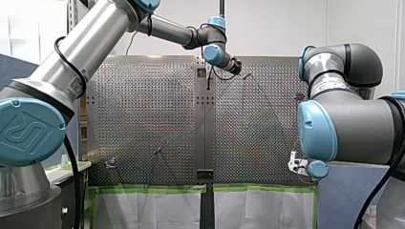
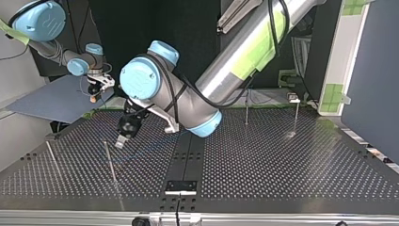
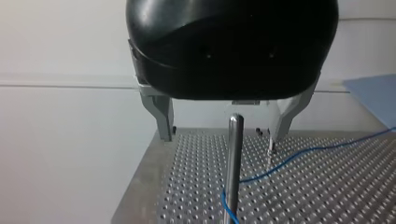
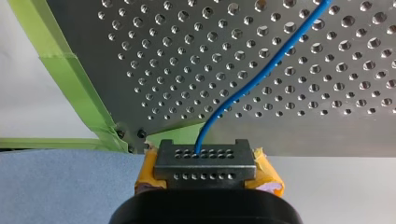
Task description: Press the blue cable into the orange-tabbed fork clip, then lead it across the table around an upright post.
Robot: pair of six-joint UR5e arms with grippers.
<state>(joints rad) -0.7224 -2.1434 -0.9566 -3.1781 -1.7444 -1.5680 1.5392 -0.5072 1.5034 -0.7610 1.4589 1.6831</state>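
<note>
Both sets are readable: my right jaws pinch the blue cable [image 4: 280, 58], which runs ahead of them over the perforated worktop [image 4: 140, 56], their yellow pads [image 4: 268, 177] mostly hidden behind a drilled metal block [image 4: 205, 163]. My left jaws stand spread, an upright post [image 3: 233, 154] between them; the cable loops round it low down, where it is cut off.

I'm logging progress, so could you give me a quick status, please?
Left gripper open, upright post just ahead. Right gripper shut on blue cable. Cable bends at post's foot. No obstruction seen.
</note>
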